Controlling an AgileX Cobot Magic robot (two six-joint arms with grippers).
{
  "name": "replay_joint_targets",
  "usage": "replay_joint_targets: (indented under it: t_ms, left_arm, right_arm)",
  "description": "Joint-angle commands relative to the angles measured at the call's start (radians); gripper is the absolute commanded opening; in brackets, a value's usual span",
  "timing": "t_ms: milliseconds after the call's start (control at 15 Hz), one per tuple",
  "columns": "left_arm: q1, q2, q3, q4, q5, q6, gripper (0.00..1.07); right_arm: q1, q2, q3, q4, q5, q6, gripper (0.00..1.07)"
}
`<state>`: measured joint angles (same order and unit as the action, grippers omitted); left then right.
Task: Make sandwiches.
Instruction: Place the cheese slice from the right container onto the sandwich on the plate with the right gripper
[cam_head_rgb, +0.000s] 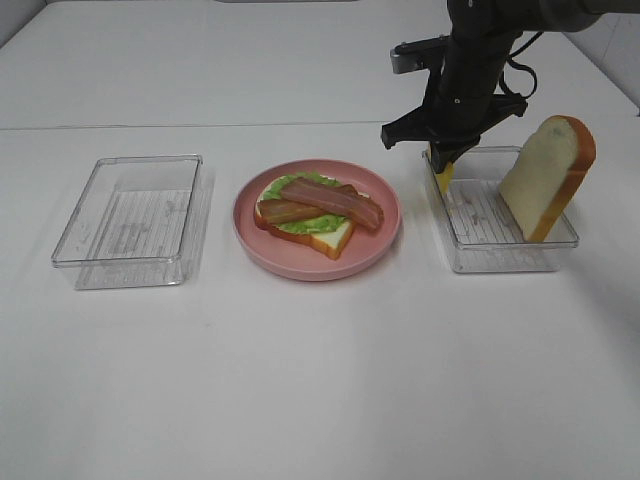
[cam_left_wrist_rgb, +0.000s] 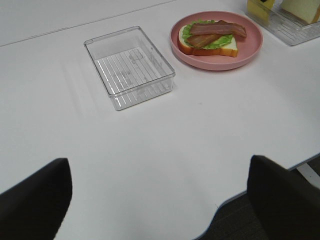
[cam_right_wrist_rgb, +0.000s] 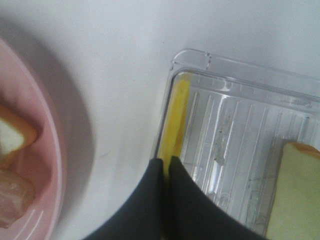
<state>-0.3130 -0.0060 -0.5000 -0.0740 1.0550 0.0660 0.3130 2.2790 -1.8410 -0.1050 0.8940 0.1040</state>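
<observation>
**Right gripper (cam_head_rgb: 443, 166) pinches the cheese slice (cam_head_rgb: 444, 180) at the tray wall**

The right gripper's dark fingers (cam_right_wrist_rgb: 150, 185) are closed tight on one edge of the thin yellow cheese slice. The slice stands on edge inside the clear right-hand tray (cam_head_rgb: 500, 262), flat against the wall nearest the pink plate (cam_head_rgb: 385, 238). Whether its lower edge rests on the tray floor is hard to say; the wrist view is close and blurred.

In the same tray, a spare bread slice (cam_head_rgb: 549, 176) leans upright against the far end, well apart from the cheese.

On the plate lies the half-built sandwich: a bottom bread slice (cam_head_rgb: 336, 238), a green lettuce leaf (cam_head_rgb: 300, 226) over it and two brown bacon strips (cam_head_rgb: 336, 200) crossed on top (no upper slice on it).

Another clear tray (cam_head_rgb: 68, 250) sits on the white table (cam_head_rgb: 320, 380), on the plate's other side.

The left gripper (cam_left_wrist_rgb: 159, 175) hangs over the table with its fingers spread wide, holding nothing.
</observation>
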Motion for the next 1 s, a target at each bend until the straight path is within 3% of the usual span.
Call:
replay_joint_targets:
  t_ms: [67,200,467,533,733,1000]
  left_arm:
    - [-0.002,-0.019,0.002,-0.002,-0.009,-0.005,0.9]
    - [-0.002,-0.019,0.002,-0.002,-0.009,-0.005,0.9]
    - [-0.002,-0.019,0.002,-0.002,-0.009,-0.005,0.9]
    - [-0.002,-0.019,0.002,-0.002,-0.009,-0.005,0.9]
    - [-0.002,-0.019,0.002,-0.002,-0.009,-0.005,0.9]
    - [-0.002,-0.019,0.002,-0.002,-0.009,-0.005,0.9]
  right_arm:
    - [-0.003,-0.025,-0.005,-0.003,0.012,0.001,0.0]
    - [-0.003,-0.072,-0.005,0.022,0.015,0.005,0.0]
    - [0.002,-0.188,-0.005,0.202,0.038,-0.034,0.0]
    - [0.002,-0.206,-0.005,0.415,0.043,-0.124,0.0]
    - [0.002,-0.18,-0.004,0.717,0.07,-0.272,0.0]
    - [0.014,-0.087,-0.004,0.968,0.089,-0.352,0.0]
